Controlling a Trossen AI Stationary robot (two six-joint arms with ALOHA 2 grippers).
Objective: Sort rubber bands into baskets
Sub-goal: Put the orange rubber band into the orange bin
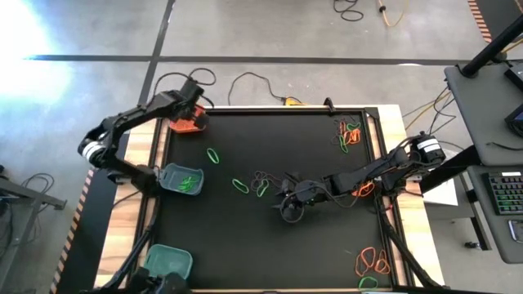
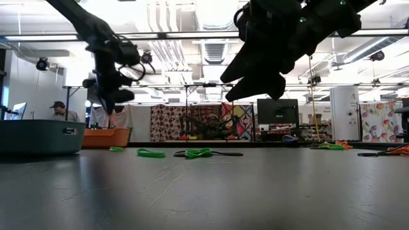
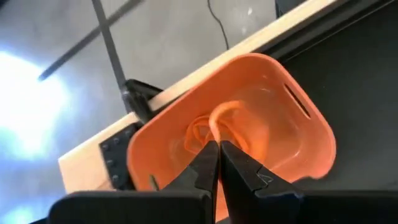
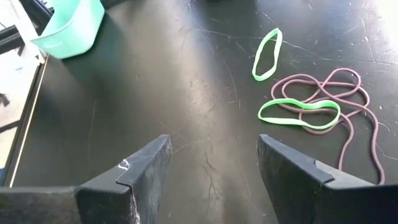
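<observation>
Left hand: the left hand hangs over the orange basket at about 10 o'clock on the surface; its fingers are clenched together, tips just above the basket's inside; whether an orange band is pinched between them cannot be told

Right hand: the right hand sits near the middle of the surface, slightly toward 4 o'clock; released, fingers spread wide, nothing between them; it hovers above bare surface

Orange basket: at the 10 o'clock corner, with orange bands lying inside

Teal baskets: one teal basket at 9 o'clock, holding green bands; another teal basket at 7 o'clock

Loose bands, centre: two green bands and a tangle of dark bands lie just beside the right hand, toward 9 o'clock from it; one more green band lies nearer the 9 o'clock basket

Loose bands, edges: a mixed heap of orange, green and dark bands at 2 o'clock; an orange band at 3 o'clock under the right arm; another cluster, mostly orange, at 5 o'clock
</observation>
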